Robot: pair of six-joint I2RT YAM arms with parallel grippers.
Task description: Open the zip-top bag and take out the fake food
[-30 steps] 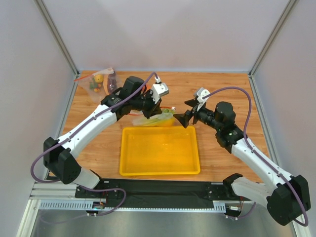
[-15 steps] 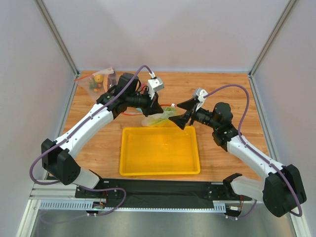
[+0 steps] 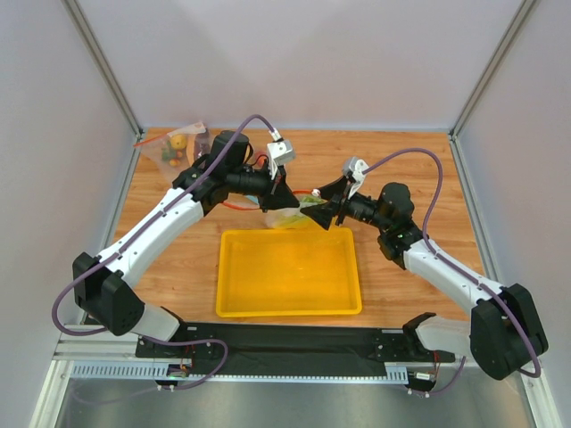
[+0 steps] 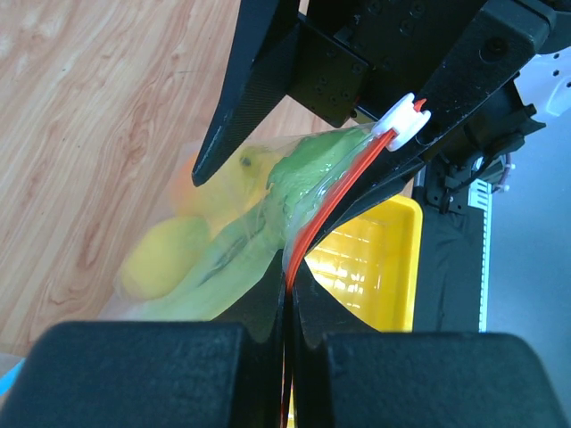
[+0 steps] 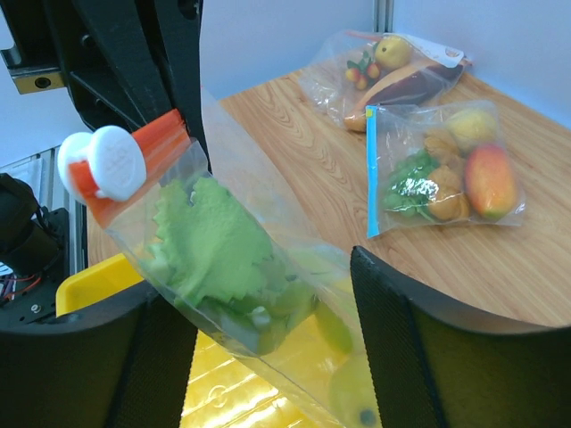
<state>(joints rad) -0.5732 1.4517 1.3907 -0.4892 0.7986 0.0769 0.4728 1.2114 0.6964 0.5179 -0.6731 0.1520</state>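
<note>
The zip-top bag (image 3: 290,214) hangs above the tray's far edge. My left gripper (image 3: 282,193) is shut on its red-orange zip strip (image 4: 314,214); the pinch shows in the left wrist view (image 4: 290,267). The strip's white slider (image 5: 103,165) sits at the strip's end. The fake food is inside: a green leafy stalk (image 5: 214,245), a yellow fruit (image 4: 165,259) and a blurred orange fruit (image 4: 189,192). My right gripper (image 3: 325,208) is open, and in its wrist view (image 5: 259,285) one finger stands on each side of the bag, just below the slider.
A yellow tray (image 3: 288,299) lies below the bag. A clear bag with a blue zip (image 5: 442,169) lies behind my left gripper, and a bag with a purple eggplant (image 5: 393,67) lies at the table's far left corner (image 3: 178,147).
My right gripper has moved left to the bag and now straddles it. My left gripper has turned and drawn the bag's mouth up and back a little.
</note>
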